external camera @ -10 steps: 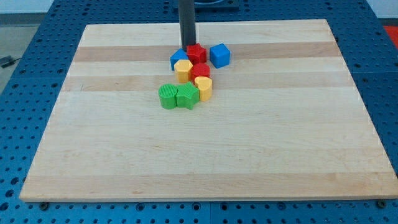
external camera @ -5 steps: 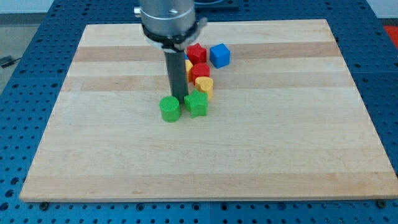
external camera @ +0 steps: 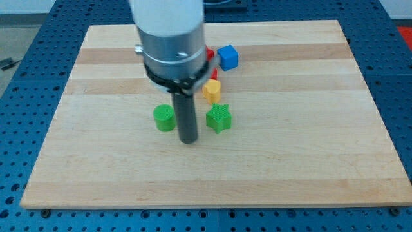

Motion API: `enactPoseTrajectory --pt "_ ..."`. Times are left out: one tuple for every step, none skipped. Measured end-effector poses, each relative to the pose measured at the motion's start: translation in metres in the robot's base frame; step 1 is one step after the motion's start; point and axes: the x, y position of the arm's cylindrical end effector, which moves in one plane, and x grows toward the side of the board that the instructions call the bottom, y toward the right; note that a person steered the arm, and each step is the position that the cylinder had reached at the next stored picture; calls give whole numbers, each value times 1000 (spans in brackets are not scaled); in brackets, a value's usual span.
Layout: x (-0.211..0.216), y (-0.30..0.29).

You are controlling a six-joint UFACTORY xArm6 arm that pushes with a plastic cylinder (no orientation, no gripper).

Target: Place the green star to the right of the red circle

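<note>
The green star [external camera: 219, 118] lies on the wooden board [external camera: 290, 161] near the middle. My tip [external camera: 188, 140] stands just to its left and slightly below, between it and the green round block [external camera: 165, 118]. The red blocks [external camera: 210, 55] are mostly hidden behind the arm; only two red slivers show, one near the blue cube and one just above the yellow block, and I cannot make out the red circle. A yellow block [external camera: 212, 91] sits just above the green star.
A blue cube [external camera: 226, 57] sits near the view's top, right of the arm. The arm's wide grey body [external camera: 168, 38] hides the blocks behind it. Blue perforated table surrounds the board.
My tip moved from the view's top down through the cluster, passing between the two green blocks. The green star slid right and down; the green round block slid left.
</note>
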Motion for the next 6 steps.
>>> enactPoseTrajectory --pt "-4 46" --pt "-10 36" --pt "22 20" --pt "26 3" --pt "-6 0" --pt "-37 0"
